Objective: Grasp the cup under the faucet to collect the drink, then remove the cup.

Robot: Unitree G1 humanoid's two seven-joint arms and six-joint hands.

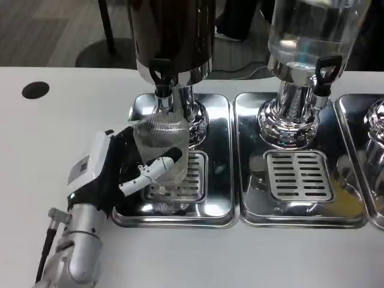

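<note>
because the drink must fall straight in, the left hand (129, 171) wraps its fingers (157, 168) around the clear ribbed cup (161, 144), holding it upright just under the dark dispenser's tap (162, 77), above the drip tray (222, 156).

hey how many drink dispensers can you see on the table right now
3. A dark dispenser stands at the left, above the cup that the left hand holds. A clear dispenser stands in the middle. A third dispenser is cut off at the right edge; more may stand beyond.
</note>
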